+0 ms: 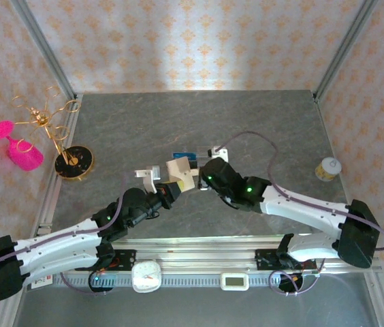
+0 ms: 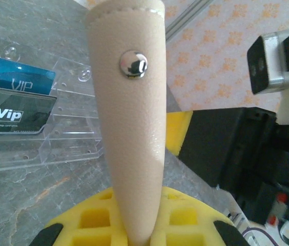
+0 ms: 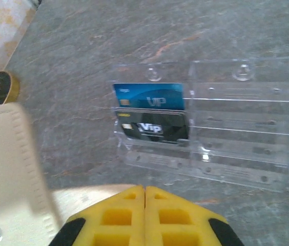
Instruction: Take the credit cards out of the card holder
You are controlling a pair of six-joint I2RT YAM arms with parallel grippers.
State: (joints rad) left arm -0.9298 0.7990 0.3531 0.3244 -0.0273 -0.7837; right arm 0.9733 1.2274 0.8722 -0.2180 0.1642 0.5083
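Note:
The tan card holder (image 2: 126, 128) stands upright between my left gripper's (image 2: 134, 237) yellow pads, which are shut on its lower end, its silver snap stud (image 2: 132, 64) facing the camera. From above, the card holder (image 1: 180, 174) hangs over the table's middle where both grippers meet. My right gripper (image 3: 144, 192) has its pads pressed together with nothing visible between them. A beige flap of the card holder (image 3: 11, 169) lies just left of it. Two credit cards marked VIP, one blue (image 3: 149, 96) and one dark (image 3: 155, 127), stand in a clear ribbed tray (image 3: 242, 138).
The clear tray (image 1: 186, 156) lies flat just beyond the grippers. A gold wire stand on a black base (image 1: 74, 162) and a pink glass (image 1: 16, 146) are at the left edge. A small cup (image 1: 327, 169) sits at the right. A white timer (image 1: 146, 276) rests on the front rail.

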